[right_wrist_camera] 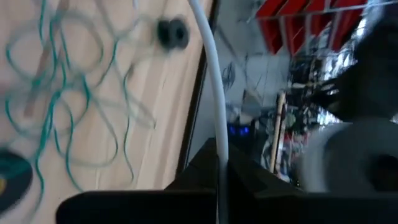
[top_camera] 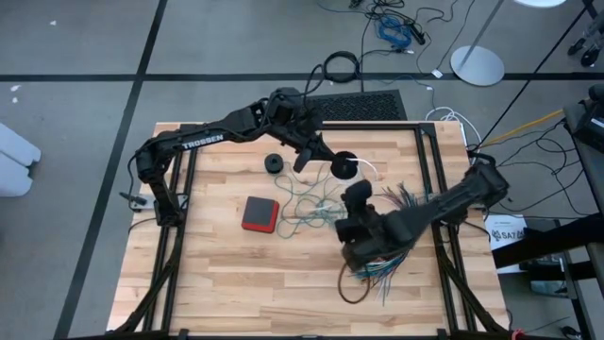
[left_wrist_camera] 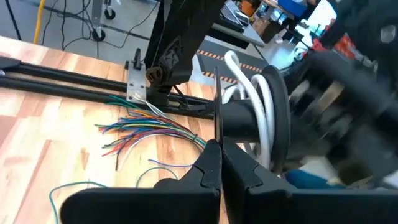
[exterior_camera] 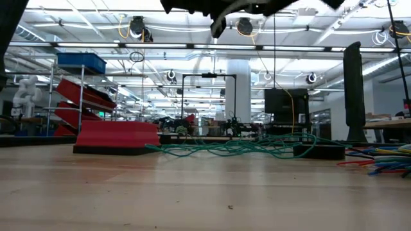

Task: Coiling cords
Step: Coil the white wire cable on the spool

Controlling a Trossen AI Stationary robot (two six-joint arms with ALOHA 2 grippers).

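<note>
My left gripper is raised over the table's far middle, shut on a small round black-and-white spool with the white cord wound on it. My right gripper is just on the near side of the spool, also raised, and shut on the white cord. The teal-green cord lies in a loose tangle on the table below both grippers, and no gripper touches it. My left gripper pinches a thin edge at one end of the spool between its two shut fingers. The spool's black hub lies across in front of the fingertips. The spool is clear of the table. My right gripper pinches a single strand of the white cord between its shut fingers. The strand runs on from the fingertips in a gentle curve, clear of the table, above the tangled teal-green cord.
A red and black box lies left of the tangle. A small black ring sits farther back. Fanned multicoloured wires spread under and beside the right arm. Black rails run along both sides of the table.
</note>
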